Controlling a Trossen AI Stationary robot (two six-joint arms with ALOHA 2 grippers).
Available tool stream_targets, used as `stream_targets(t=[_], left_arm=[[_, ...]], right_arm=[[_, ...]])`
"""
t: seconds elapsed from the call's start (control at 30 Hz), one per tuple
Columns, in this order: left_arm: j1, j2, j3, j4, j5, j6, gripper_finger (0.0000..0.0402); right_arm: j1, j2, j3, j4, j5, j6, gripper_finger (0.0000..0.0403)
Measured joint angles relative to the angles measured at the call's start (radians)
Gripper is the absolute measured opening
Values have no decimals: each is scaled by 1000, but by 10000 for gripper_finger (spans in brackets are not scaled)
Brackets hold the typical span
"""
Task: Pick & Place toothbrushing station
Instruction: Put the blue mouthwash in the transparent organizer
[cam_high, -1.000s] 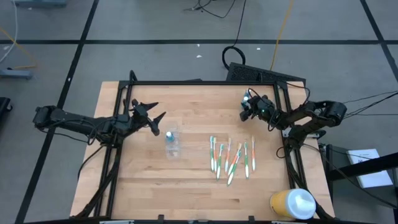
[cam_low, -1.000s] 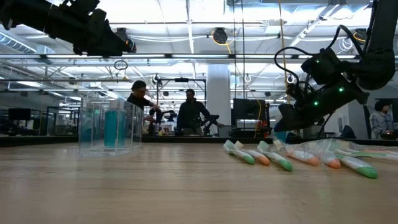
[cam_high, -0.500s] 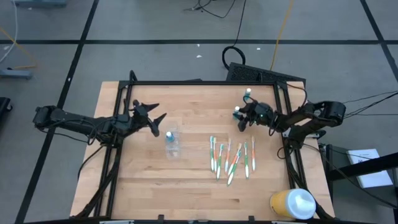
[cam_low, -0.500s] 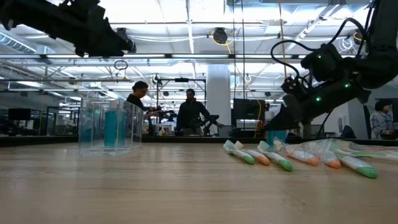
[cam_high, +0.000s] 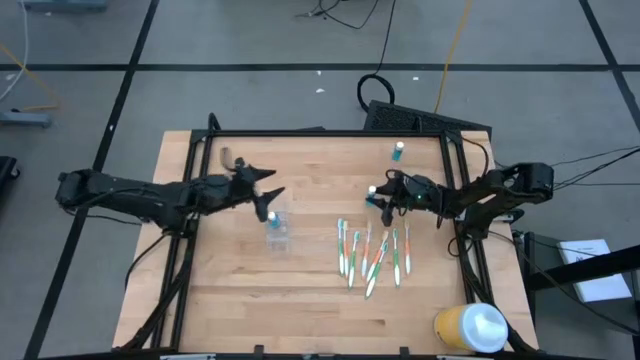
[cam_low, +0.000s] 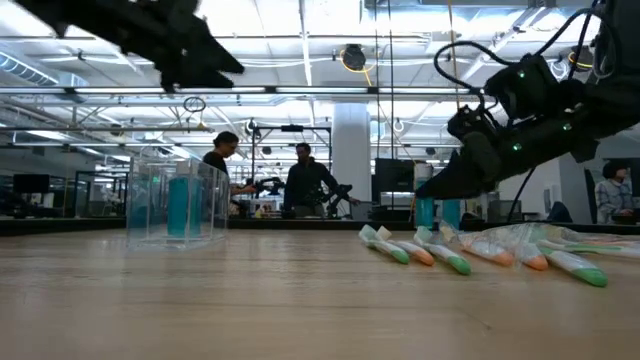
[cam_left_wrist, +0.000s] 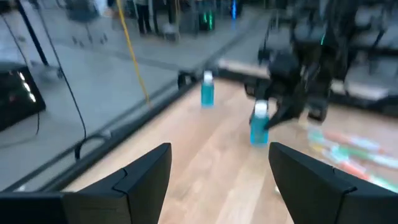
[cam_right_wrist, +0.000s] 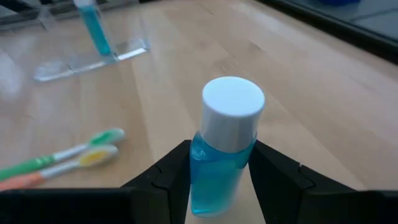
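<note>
One blue tube (cam_right_wrist: 225, 149) sits pinched in the right pincer (cam_high: 378, 196); left pincer (cam_high: 268, 196) gapes wide by the cup (cam_high: 277, 230). A slip could scatter the toothbrushes (cam_high: 372, 252).

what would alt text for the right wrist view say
The right gripper holds a small blue tube with a white cap between its two dark fingers, above a wooden table. Beyond lie green and orange toothbrushes and a clear plastic cup.
</note>
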Motion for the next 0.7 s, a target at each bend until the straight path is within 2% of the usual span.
stream_targets(t=[0.2,0.33,0.53,0.7], left_arm=[[60,264,230,-156,128,23,278],[68,417,369,-203,239,83,278],[67,581,548,-234,403,154,278],[67,686,653,-242,437,201,278]], right_arm=[[69,0,63,-10,1,-37,140],[106,0,91,-14,2,-44,139],[145,0,109,-14,3,-45,140],[165,0,119,-15,6,-45,141]])
